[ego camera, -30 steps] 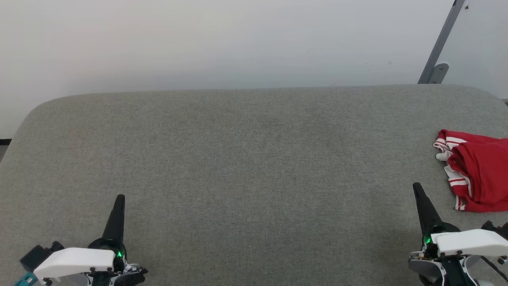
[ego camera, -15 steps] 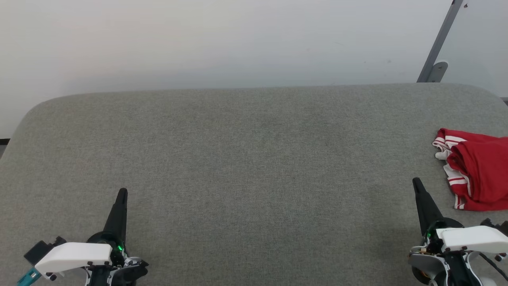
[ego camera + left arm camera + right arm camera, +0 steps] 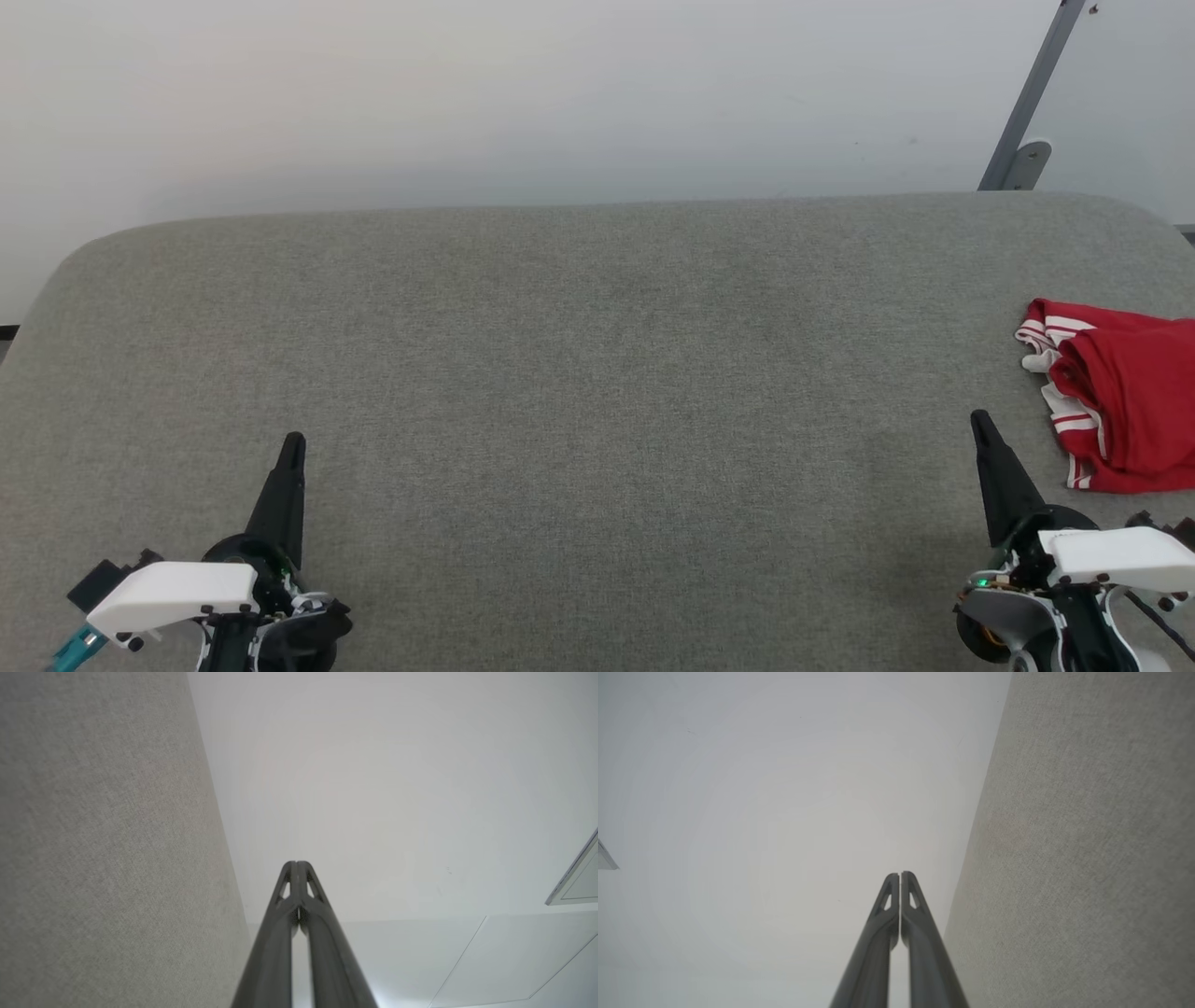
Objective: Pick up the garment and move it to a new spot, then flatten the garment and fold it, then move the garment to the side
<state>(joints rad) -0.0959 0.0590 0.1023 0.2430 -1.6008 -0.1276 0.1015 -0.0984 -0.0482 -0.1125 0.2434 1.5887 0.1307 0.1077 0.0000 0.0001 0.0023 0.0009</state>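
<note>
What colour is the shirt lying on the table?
The garment is bright red with red-and-white striped trim, seen best in the head view.

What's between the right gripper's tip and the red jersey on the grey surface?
Nothing but the bare grey fabric surface. In the head view, the shut right gripper sits apart from the red jersey, with an uncovered strip between them.

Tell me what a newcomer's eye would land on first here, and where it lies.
The bunched red jersey with striped white trim, lying at the right edge of the grey fabric-covered table and cut off by the head view's border. Next, the left claw and right claw at the near corners, both shut, neither touching the jersey.
</note>
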